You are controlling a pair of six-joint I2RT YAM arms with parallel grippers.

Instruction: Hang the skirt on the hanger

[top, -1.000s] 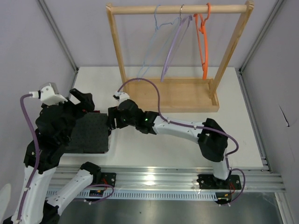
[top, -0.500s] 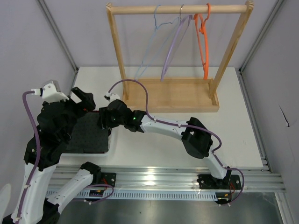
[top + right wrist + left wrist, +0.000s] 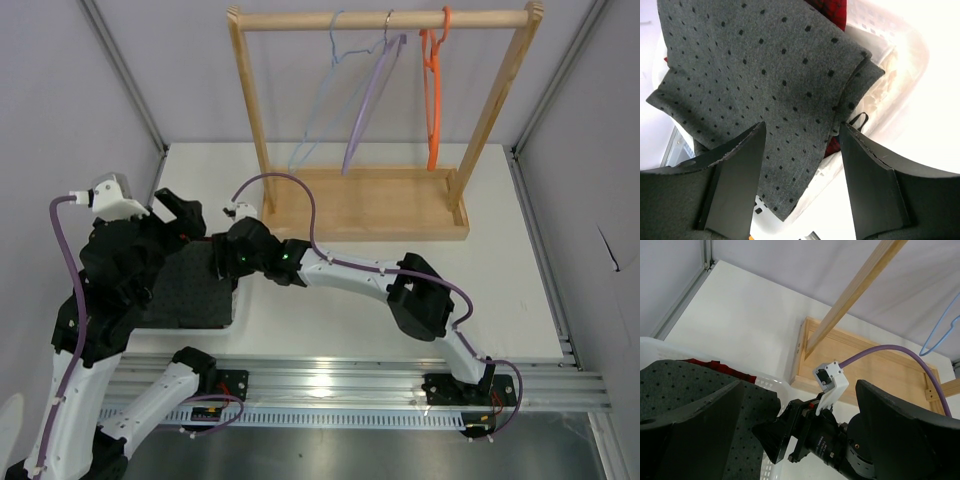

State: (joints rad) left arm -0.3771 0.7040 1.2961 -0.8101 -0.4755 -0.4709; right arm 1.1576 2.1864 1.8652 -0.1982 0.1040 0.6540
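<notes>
The skirt (image 3: 765,75) lies folded on top in a white basket (image 3: 900,55) at the left side of the table (image 3: 520,280), in front of the left arm. Under it a red cloth (image 3: 832,10) shows at the far edge. The right gripper (image 3: 802,127) hangs just above the skirt's right part. Its fingers stand well apart and nothing is between them, only the cloth below. I cannot tell if the tips already touch the cloth. The left gripper (image 3: 800,387) is near the far left part of the basket, fully spread and empty, and its camera looks at the right wrist.

Compared with one second ago, the right gripper has moved to the left, from beside the basket to over the skirt, and the right arm's elbow has come left with it. Its fingers keep the same spread. The left arm has shifted only a little, and the skirt has not moved. The orange hanger (image 3: 432,100) hangs slightly more to the left at its lower end than before.

By count there are three hangers on one wooden rack (image 3: 370,200) at the back of the table: the light-blue hanger (image 3: 320,120) on the left, a lilac hanger (image 3: 365,110) in the middle and the orange one on the right. There is one basket, two cloths visible in it, and two arms.
</notes>
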